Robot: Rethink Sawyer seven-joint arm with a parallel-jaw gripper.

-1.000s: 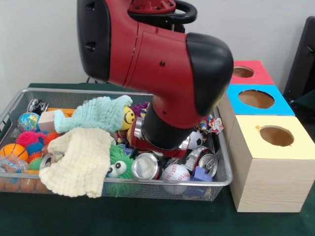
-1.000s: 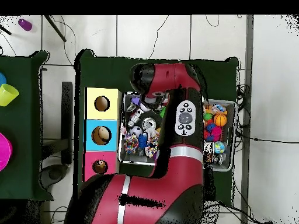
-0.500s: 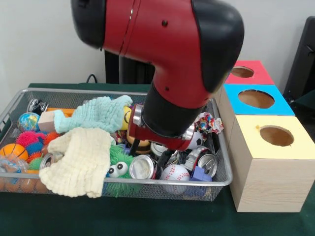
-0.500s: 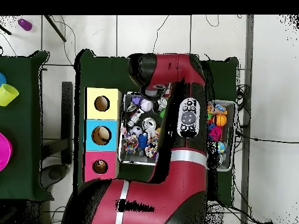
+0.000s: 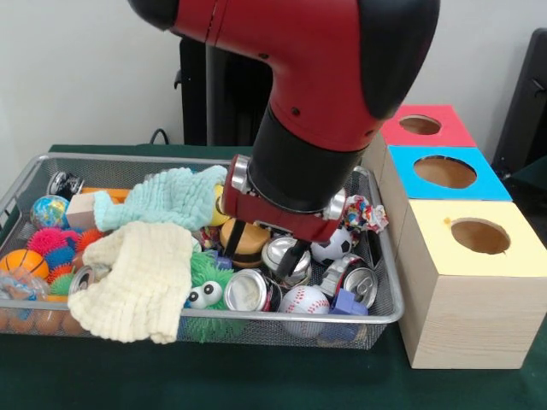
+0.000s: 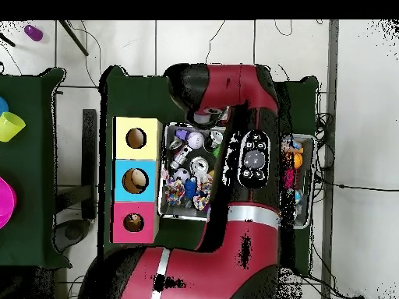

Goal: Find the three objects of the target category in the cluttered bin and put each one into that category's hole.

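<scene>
wire bin [image 5: 389, 314] holds the clutter. three holed boxes [image 5: 466, 295] stand touching it at 3 o'clock, in a row running to 1 o'clock. inside, two cloths [image 5: 141, 278] lie at 9 o'clock over toys; cans [image 5: 248, 290] and a baseball [image 5: 305, 301] sit at 4 o'clock.

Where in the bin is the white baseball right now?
In the front view, the baseball lies at the wire bin's near rim, right of centre, between a crushed can and a blue block.
</scene>
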